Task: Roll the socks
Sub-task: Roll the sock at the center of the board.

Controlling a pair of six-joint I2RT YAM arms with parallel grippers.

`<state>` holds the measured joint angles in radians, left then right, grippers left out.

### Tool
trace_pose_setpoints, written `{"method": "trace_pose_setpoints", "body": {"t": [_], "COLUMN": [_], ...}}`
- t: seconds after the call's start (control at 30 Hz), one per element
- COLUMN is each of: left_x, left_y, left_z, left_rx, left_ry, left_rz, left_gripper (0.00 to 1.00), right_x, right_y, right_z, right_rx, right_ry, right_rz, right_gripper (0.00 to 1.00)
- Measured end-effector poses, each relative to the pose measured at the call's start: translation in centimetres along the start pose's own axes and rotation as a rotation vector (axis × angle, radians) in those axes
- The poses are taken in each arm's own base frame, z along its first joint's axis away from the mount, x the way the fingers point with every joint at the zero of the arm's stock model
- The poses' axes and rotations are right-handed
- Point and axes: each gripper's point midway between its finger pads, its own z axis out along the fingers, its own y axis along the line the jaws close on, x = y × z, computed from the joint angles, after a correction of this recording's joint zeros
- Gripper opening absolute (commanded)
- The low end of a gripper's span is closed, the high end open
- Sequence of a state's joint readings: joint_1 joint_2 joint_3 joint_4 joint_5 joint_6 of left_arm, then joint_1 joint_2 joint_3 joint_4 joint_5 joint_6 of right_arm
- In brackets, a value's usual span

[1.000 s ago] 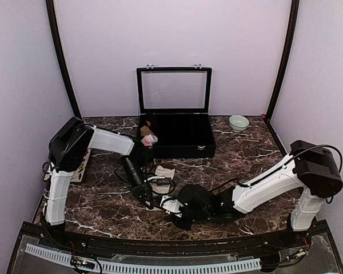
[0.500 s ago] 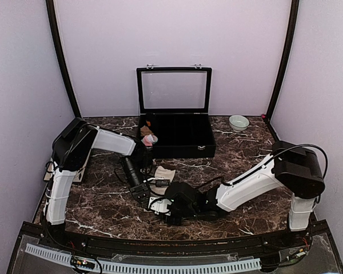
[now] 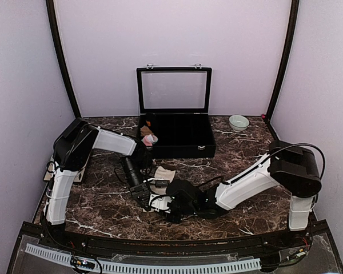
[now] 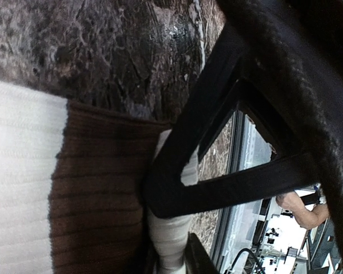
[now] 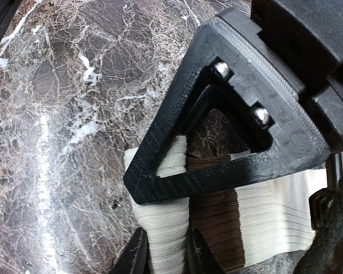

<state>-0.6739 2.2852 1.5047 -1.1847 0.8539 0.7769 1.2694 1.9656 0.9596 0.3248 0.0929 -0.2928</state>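
1. Okay, the marble table (image 3: 242, 154) spread dark and veined under both grippers.
2. Well beyond the grippers, the black case (image 3: 183, 150) stood with its lid up.
3. The cream sock (image 5: 268, 222), brown-banded, lay flat on the marble, and both grippers had its pale end.
4. The right gripper (image 5: 160, 224) was nearly closed, pinching that pale end between its fingers.
5. Just beside it, the left gripper (image 4: 170, 231) was narrowed onto the same bunched edge.
6. The pink sock (image 3: 149, 140) sat well beyond the left gripper, at the case's corner.
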Motion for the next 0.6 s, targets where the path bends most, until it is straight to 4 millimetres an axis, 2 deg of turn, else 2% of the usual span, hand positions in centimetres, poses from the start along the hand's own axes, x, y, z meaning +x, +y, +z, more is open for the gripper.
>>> {"method": "trace_pose_setpoints", "body": {"t": [0.1, 0.27, 0.37, 0.4, 0.43, 0.47, 0.6], "left_x": [0.1, 0.2, 0.1, 0.1, 0.1, 0.1, 0.0], "left_y": [-0.1, -0.2, -0.2, -0.2, -0.2, -0.3, -2.2], "left_z": [0.0, -0.1, -0.1, -0.1, -0.1, -0.1, -0.6], "left_rx": [0.006, 0.008, 0.009, 0.010, 0.012, 0.017, 0.063], "left_ry": [0.001, 0.003, 0.003, 0.005, 0.006, 0.006, -0.014], "left_rz": [-0.009, -0.016, -0.019, -0.021, -0.025, -0.030, -0.068], "left_gripper": [0.23, 0.22, 0.23, 0.28, 0.85, 0.97, 0.99], "right_x": [-0.1, -0.1, -0.1, 0.0, 0.1, 0.2, 0.2], "right_y": [0.3, 0.5, 0.5, 0.5, 0.6, 0.7, 1.3], "right_z": [0.1, 0.2, 0.0, -0.1, -0.2, -0.4, -0.4], "right_rx": [-0.014, -0.024, -0.023, -0.024, -0.027, -0.035, -0.073], "right_ry": [-0.011, -0.021, -0.025, -0.022, -0.017, -0.012, -0.014], "right_rz": [0.008, 0.030, 0.040, 0.041, 0.041, 0.041, 0.050], "right_gripper": [0.15, 0.22, 0.20, 0.17, 0.15, 0.13, 0.09]}}
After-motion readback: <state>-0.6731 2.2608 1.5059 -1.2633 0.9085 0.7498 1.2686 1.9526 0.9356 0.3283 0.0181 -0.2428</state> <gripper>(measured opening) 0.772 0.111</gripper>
